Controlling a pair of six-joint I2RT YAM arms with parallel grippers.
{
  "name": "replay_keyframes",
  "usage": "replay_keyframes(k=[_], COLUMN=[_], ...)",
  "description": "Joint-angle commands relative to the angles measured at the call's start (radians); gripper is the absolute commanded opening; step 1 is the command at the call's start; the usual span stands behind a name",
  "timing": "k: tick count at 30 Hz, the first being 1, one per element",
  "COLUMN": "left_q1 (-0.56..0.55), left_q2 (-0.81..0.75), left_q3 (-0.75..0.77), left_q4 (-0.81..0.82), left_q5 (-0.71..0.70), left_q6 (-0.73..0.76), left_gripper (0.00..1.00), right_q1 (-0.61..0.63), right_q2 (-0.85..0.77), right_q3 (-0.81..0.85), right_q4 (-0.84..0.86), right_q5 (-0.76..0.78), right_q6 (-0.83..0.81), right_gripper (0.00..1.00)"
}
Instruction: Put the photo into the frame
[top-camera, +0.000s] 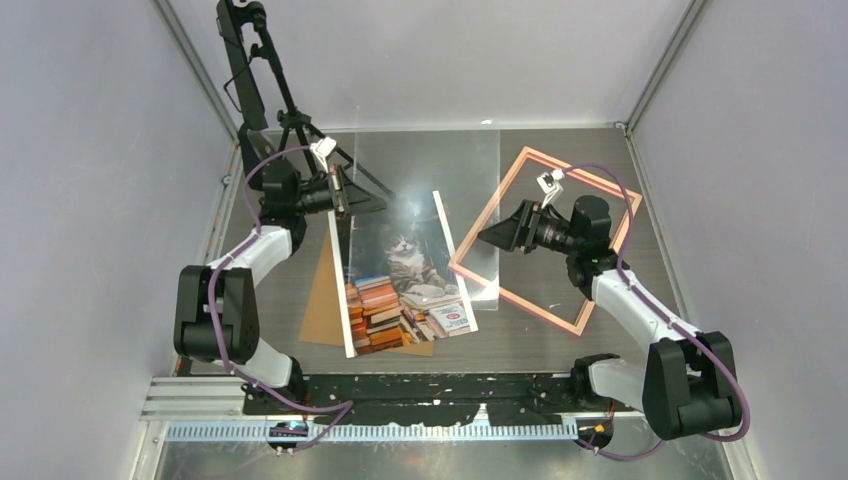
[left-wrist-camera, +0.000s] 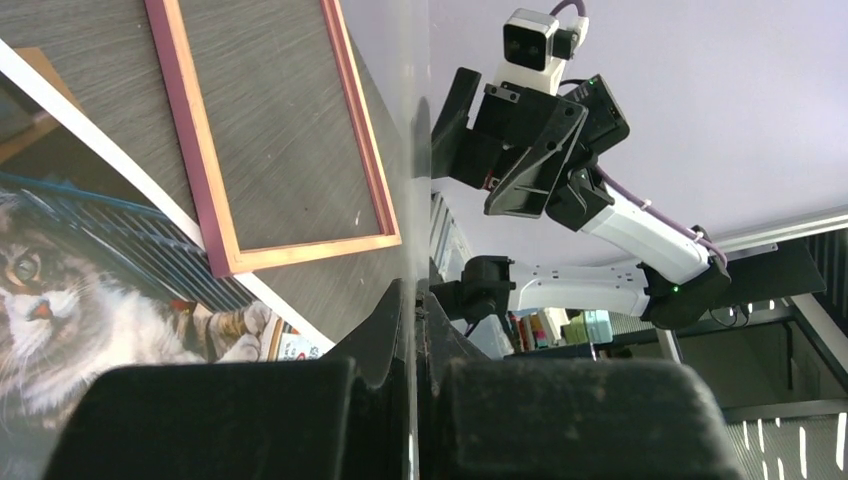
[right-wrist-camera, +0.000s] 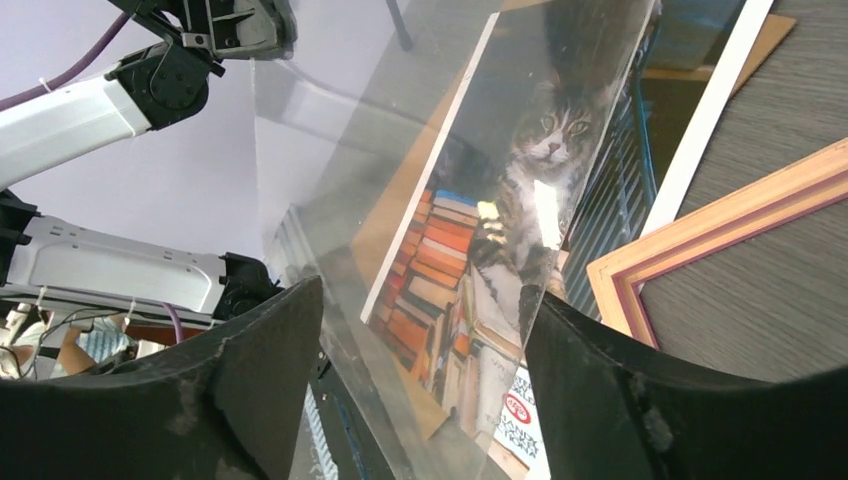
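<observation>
Early, I judge: on the table (top-camera: 560, 340) a clear pane (top-camera: 450, 170) tilts, its 9 o'clock edge clamped in the left tool (top-camera: 345, 190); the frame (top-camera: 515, 299) lies empty at 3 o'clock of the photo (top-camera: 400, 290), face-up on the dark table (top-camera: 325, 300); the right tool (top-camera: 490, 236) gapes, holding nothing; insertion not yet done.

The photo (top-camera: 385, 310) largely hides, seemingly, a brown board (top-camera: 323, 303).

Dark table (top-camera: 530, 350) — salmon-pink frame (top-camera: 540, 312) and brown board (top-camera: 325, 300) flat on it
</observation>
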Motion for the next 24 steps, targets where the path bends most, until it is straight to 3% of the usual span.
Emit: replay_keyframes(k=[1,7,11,17,24], left_q1=[-0.002,0.000,0.005,0.010,0.035], left_q2=[-0.003,-0.037,-0.063,-0.077,-0.086], left_q3=[0.017,-0.026,-0.062,-0.113,-0.161], left_q4=[0.005,-0.139,-0.209,-0.220,-0.105], left_q5=[-0.006,-0.048,-0.096,-0.139,-0.110], left_q6=[0.028,0.155,0.202,0.178,0.063], left_gripper=[0.00,0.00,0.00,0.00,0.00], right_q1=[-0.006,-0.052,-0.093,-0.155,-0.183], right_q2=[-0.016,-0.046,-0.070,-0.102,-0.121], right_q3=[0.030,0.095,0.149,0.196,0.237], right_q4=[-0.029,-0.180,-0.317,-0.452,-0.577], right_q5=[0.019,0.080,0.140,0.258,0.480], right_q6=[-0.064,-0.155,-0.226,-0.304,-0.460], right_gripper=[0.84,0.97,0.99,0.99,0.98])
